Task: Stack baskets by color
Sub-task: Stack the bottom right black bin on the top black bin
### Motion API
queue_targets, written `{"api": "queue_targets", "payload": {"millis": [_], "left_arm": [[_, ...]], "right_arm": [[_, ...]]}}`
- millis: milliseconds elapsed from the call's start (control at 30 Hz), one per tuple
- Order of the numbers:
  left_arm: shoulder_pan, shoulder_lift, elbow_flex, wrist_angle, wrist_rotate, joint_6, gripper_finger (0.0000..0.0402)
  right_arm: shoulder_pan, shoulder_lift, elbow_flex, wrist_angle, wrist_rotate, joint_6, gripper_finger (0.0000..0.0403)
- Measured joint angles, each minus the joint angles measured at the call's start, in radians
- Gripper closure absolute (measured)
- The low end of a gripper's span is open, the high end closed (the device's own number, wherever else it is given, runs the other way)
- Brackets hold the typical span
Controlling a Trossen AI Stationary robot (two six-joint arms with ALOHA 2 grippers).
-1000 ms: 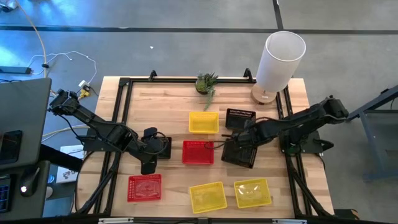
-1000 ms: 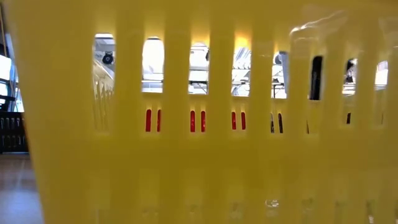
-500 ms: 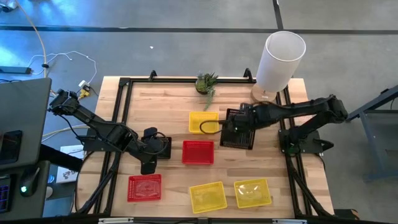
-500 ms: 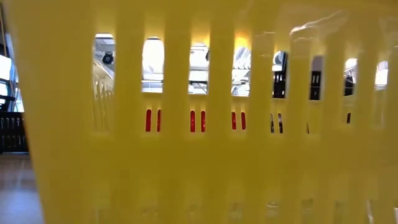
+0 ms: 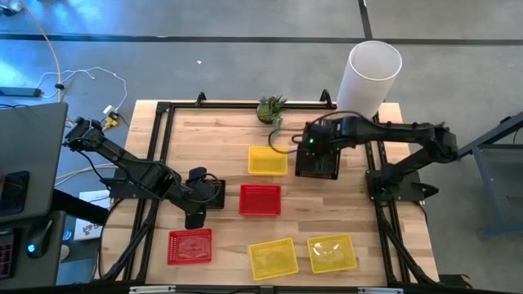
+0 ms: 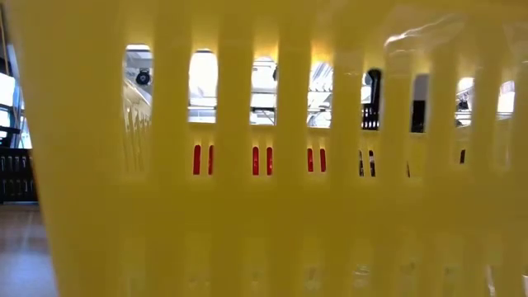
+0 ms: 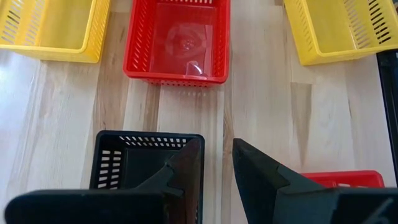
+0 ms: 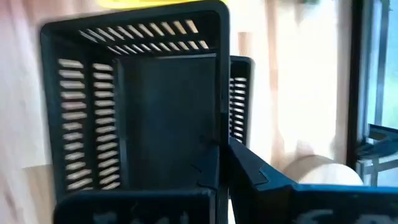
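Black mesh basket [image 5: 316, 158], upper centre-right of the high view, is clamped by its wall in the right gripper [image 5: 313, 144] above a second black basket [image 8: 239, 99]. Left gripper [image 7: 217, 163], centre-left, hovers empty above another black basket [image 7: 134, 163]. Red basket [image 5: 260, 199] lies mid-frame; yellow baskets [image 5: 301, 255] lie lower centre.

Counted from the high view: three yellow rectangular plastic mesh baskets [image 5: 267, 160] [image 5: 273, 258] [image 5: 332, 252]; two red rectangular plastic mesh baskets [image 5: 260, 200] [image 5: 189, 246]; black rectangular plastic mesh baskets at two places [image 5: 317, 158] [image 5: 214, 193], the right wrist view showing two at the first; one tall white cylinder [image 5: 368, 77]; one small green plant [image 5: 272, 109].
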Motion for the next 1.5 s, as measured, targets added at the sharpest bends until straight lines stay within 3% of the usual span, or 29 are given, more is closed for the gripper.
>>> {"api": "queue_targets", "payload": {"millis": [367,800,1233,1500], "left_arm": [[0.000,0.000,0.000,0.000,0.000,0.000,0.0319],[0.000,0.000,0.000,0.000,0.000,0.000,0.0319],[0.000,0.000,0.000,0.000,0.000,0.000,0.0319],[0.000,0.000,0.000,0.001,0.000,-0.003,0.0319]], "right_arm": [[-0.173,-0.146,-0.011,0.046,-0.122,-0.104,0.0403],[-0.326,-0.152,-0.190,0.207,-0.258,-0.171,0.0403],[-0.382,-0.149,-0.225,0.244,-0.351,-0.223,0.0403],[-0.382,-0.127,-0.225,0.246,-0.348,-0.223,0.0403]]}}
